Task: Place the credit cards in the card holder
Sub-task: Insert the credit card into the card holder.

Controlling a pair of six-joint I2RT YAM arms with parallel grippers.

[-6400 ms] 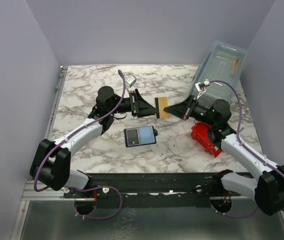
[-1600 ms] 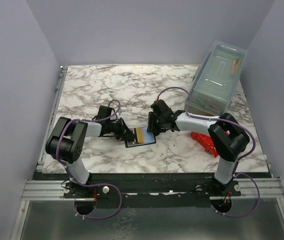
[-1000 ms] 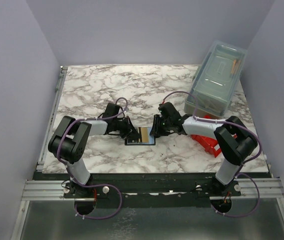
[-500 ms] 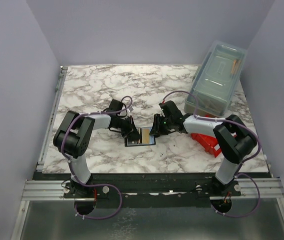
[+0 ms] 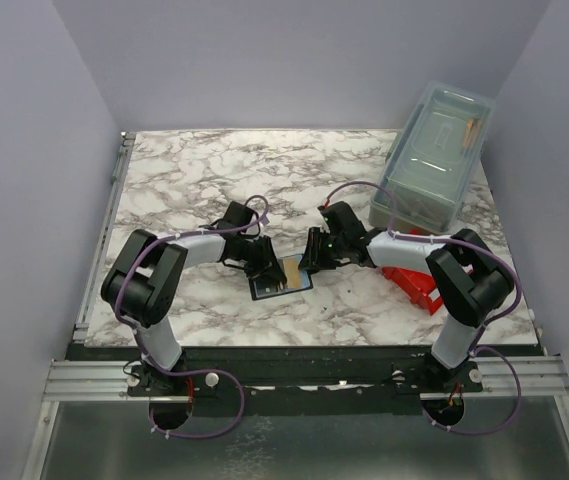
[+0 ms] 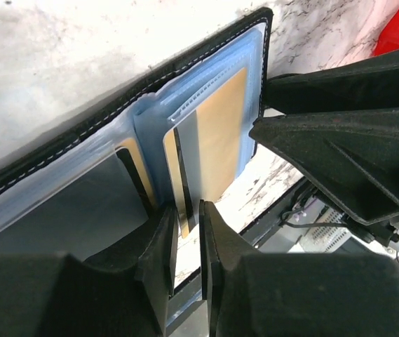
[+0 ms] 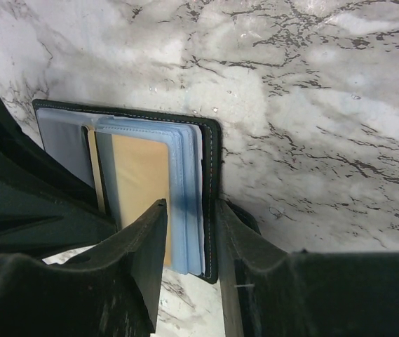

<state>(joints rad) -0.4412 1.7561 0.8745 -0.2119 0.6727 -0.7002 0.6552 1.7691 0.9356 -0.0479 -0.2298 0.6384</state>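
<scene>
Looking down from the top camera, the card holder lies open on the marble counter between the two arms. The left gripper meets its left half and the right gripper its right edge. An orange-gold credit card shows on the holder between them. A red bin sits just beside the right arm, which hides its inside. At the far right a clear lidded box holds a tan object and other things too dim to name.

From the left wrist, the credit card sits under a pale blue sleeve of the holder. A second credit card peeks from the sleeve to its left. The left gripper's fingers stand with only a slit between them over the first card's near end; I cannot tell whether they pinch it.

From the right wrist, the right gripper's fingers are parted astride the holder's right edge, with sleeves and black cover in the gap. Whether they clamp it I cannot tell.
</scene>
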